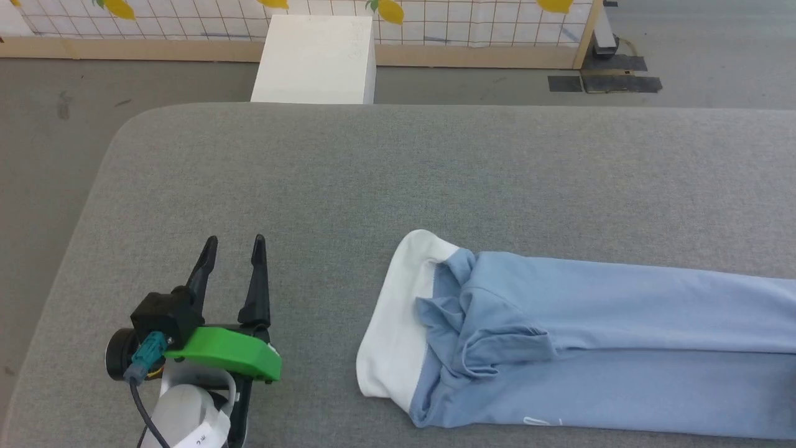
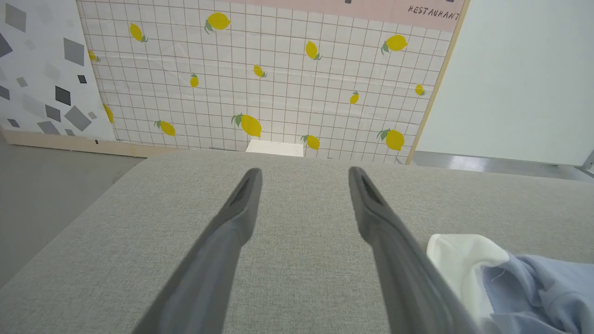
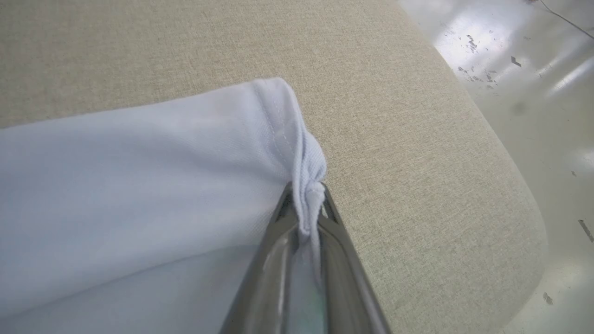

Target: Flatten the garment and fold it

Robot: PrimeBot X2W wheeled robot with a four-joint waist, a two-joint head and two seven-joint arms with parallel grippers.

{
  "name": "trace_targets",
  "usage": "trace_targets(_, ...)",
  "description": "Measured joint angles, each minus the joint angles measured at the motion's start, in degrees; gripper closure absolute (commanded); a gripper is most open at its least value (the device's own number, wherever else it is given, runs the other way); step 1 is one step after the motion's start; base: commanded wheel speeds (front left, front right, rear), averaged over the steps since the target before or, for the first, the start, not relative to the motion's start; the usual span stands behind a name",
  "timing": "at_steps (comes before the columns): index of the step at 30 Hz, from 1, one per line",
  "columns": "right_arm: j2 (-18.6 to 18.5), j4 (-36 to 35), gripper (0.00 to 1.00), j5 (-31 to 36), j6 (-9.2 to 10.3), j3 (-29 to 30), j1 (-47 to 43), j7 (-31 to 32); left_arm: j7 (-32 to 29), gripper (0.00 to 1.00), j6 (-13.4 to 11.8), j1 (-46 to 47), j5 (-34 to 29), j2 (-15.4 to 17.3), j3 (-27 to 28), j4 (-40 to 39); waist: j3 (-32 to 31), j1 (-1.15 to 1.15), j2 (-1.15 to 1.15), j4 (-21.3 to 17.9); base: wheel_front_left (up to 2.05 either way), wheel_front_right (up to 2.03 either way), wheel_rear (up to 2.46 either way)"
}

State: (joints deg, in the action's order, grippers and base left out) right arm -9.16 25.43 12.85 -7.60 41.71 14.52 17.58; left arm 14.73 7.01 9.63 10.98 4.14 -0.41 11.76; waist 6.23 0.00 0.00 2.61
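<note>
- The table [image 1: 435, 174] is the biggest thing in the head view. It is padded, covered in grey woven cloth, and has rounded corners.
- The floor [image 1: 56, 124] is grey around the table's left and far sides. In the right wrist view it is glossy and scuffed past a rounded corner of the table.
- The wall [image 1: 186, 25] stands beyond the far edge. It is a white grid printed with yellow lemons on a wooden base. The left wrist view shows "RESTAURANT" on a pink strip above it.
- The garment [image 1: 622, 348] lies on the near right part of the table. It is light blue, drawn out into a long narrow band that runs off the right edge of the head view.
- Its white end [image 1: 388, 330] points left, near the middle of the table's width. Blue cloth is bunched in folds just beside it.
- The box [image 1: 317, 59] is white and stands on the floor between the table's far edge and the wall.
- The left gripper [image 1: 236, 239] is over the table's near left part. Its fingers are spread with nothing between them and point toward the far edge. It is left of the white end and clear of it.
- The right gripper [image 3: 306, 195] has its fingers pressed together on a corner of the garment's hem, near the table's rounded corner. The cloth puckers into a small gather at the tips.
- Dark tape [image 1: 603, 81] patches the floor at the far right.
</note>
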Motion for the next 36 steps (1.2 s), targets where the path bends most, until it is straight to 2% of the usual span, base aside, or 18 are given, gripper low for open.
trace_targets(6, 0.11, 0.27, 1.0, 0.62, 0.0, -1.86, -0.06, -0.94, 0.0, 0.0, 0.02, 0.0, -0.35, -0.22, 0.13, -0.03, -0.03, 0.0, 0.0, -0.12, 0.0, 0.0, 0.0)
trace_targets(9, 0.65, -3.75, 1.0, -1.41, 0.01, -6.03, -1.33, 1.47, 0.0, 0.0, 0.02, -0.01, -0.82, -0.31, 0.01, 0.0, -0.42, 0.0, 0.0, 0.05, 0.0, 0.0, 0.0)
trace_targets(13, 2.55, -15.02, 1.0, -5.61, 0.01, -13.47, -5.84, 8.09, 0.0, 0.0, 0.05, -0.07, -0.93, -0.42, -0.1, 0.04, -1.18, 0.0, 0.0, 0.37, 0.0, 0.0, 0.0)
trace_targets(18, 3.86, -34.75, 1.0, -11.25, 0.01, -27.05, -12.39, 19.19, 0.0, 0.0, 0.08, -0.2, -1.02, -0.45, -0.15, -0.05, -2.0, 0.0, 0.0, 0.8, 0.0, 0.0, 0.0)
trace_targets(20, 3.86, -40.65, 1.0, -12.34, 0.01, -32.37, -13.33, 22.54, 0.0, 0.0, 0.08, -0.19, -1.16, -0.45, -0.23, -0.05, -2.1, 0.0, 0.0, 0.97, 0.0, 0.0, 0.0)
trace_targets(24, 3.6, -46.88, 1.0, -13.36, 0.01, -44.04, -12.53, 25.83, 0.0, 0.0, 0.08, -0.17, -1.19, -0.45, -0.68, -0.05, -1.9, 0.0, 0.0, 1.49, 0.0, 0.0, 0.0)
trace_targets(28, 3.63, -45.09, 1.0, -13.84, 0.01, -54.51, -7.79, 26.1, 0.0, 0.0, 0.08, -0.02, -1.15, -0.45, -1.25, -0.04, -1.2, 0.0, 0.0, 1.98, 0.0, 0.0, 0.0)
trace_targets(32, 4.22, -37.08, 1.0, -14.5, 0.01, -63.66, -0.92, 23.51, 0.0, 0.0, 0.08, 0.34, -1.07, -0.43, -1.82, -0.04, -0.02, 0.0, 0.0, 2.57, 0.0, 0.0, 0.0)
trace_targets(36, 5.45, -26.59, 1.0, -15.55, 0.01, -68.61, 4.01, 20.54, 0.0, 0.0, 0.08, 1.36, -0.96, -0.44, -2.52, 0.0, 1.1, 0.0, 0.0, 3.35, 0.0, 0.0, 0.0)
